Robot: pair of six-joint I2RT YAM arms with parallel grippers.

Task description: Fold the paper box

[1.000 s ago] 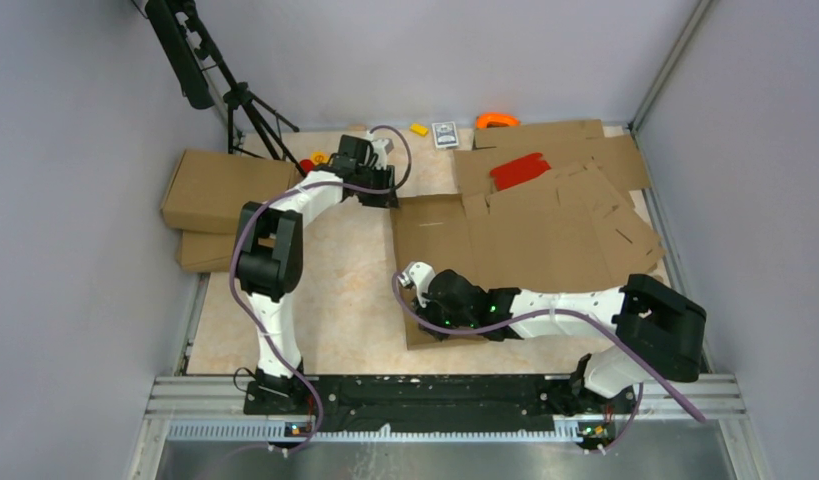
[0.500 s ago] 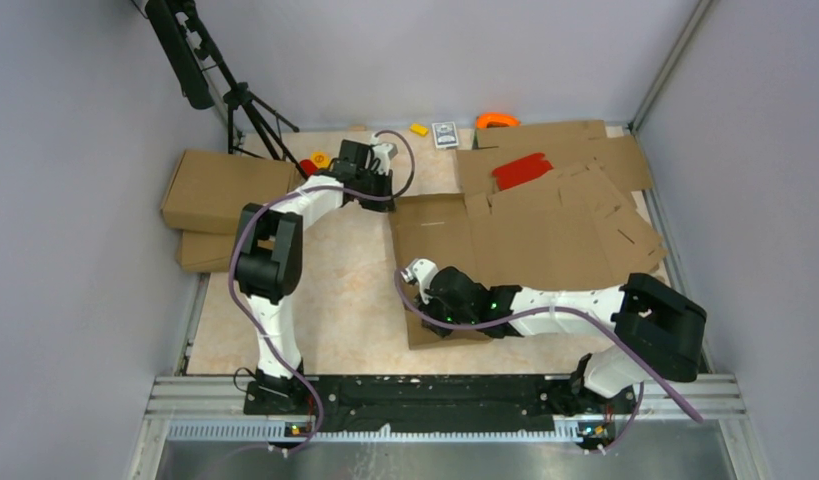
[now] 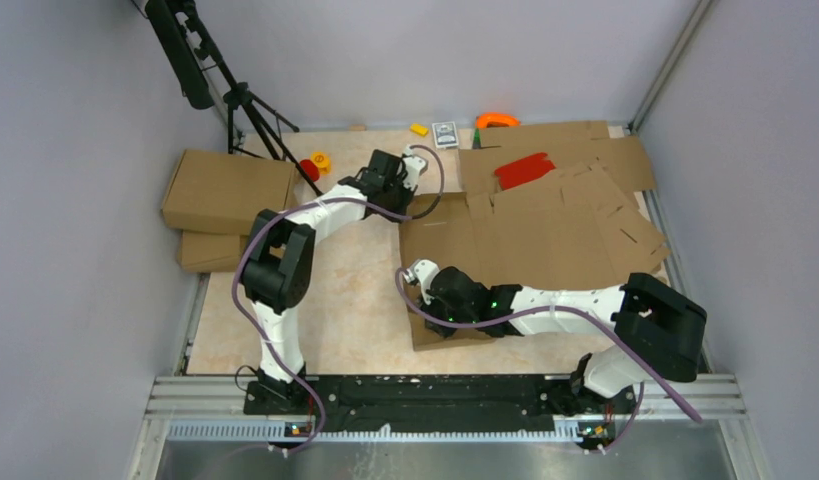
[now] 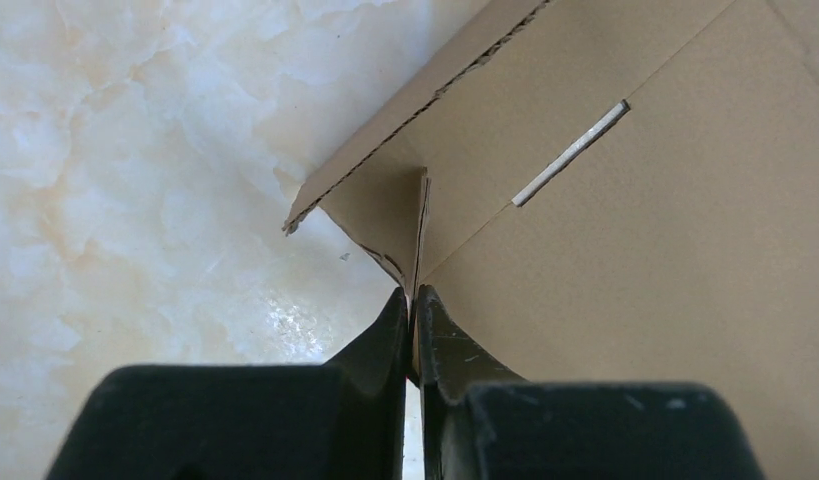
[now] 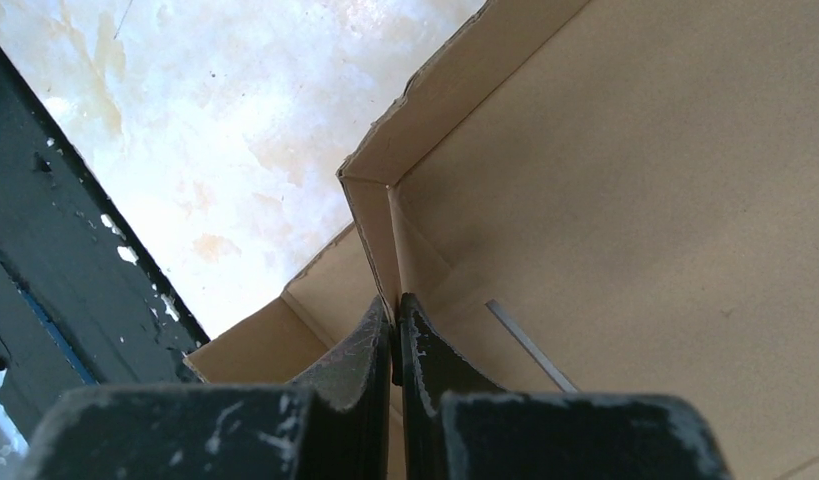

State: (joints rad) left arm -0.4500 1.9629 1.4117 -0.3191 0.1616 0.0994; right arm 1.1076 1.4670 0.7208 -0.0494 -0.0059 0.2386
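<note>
Top external: paper box lies lengthwise left-right, left end effector and right end effector pinching it

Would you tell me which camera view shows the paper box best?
The top external view: it takes in the whole paper box. The left wrist view shows only a corner flap pinched by the left gripper; the right wrist view shows only a raised corner in the right gripper.

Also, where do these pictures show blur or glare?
Left wrist view: the left end effector is dark and soft, the paper box sharp, a glossy patch on the table. Right wrist view: the right end effector slightly soft, the table nearly washed out. Top external view: even light.
</note>
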